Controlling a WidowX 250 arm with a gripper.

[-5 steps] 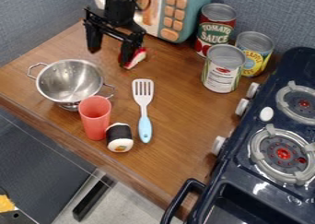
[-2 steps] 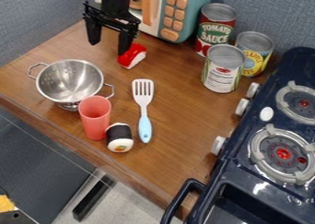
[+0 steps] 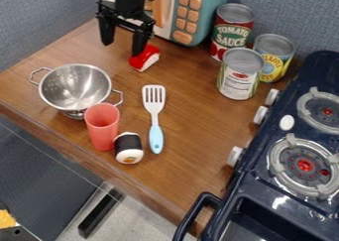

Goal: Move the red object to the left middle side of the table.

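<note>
Gripper [image 3: 122,49] and red-and-white toy [image 3: 144,59] both shifted slightly right. Jaws spread apart, one right at toy, nothing pinched. Toy on counter [image 3: 192,131] between microwave [image 3: 187,17] and spatula [image 3: 154,111]. Task barely started: grasp, carry to left middle, release remain.

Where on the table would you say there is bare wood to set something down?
Bare wood shows between the spatula and the stove, and between the colander and the grey wall. It is crowded where the colander, pink-red cup and sushi roll bunch together, and around the cans.
</note>
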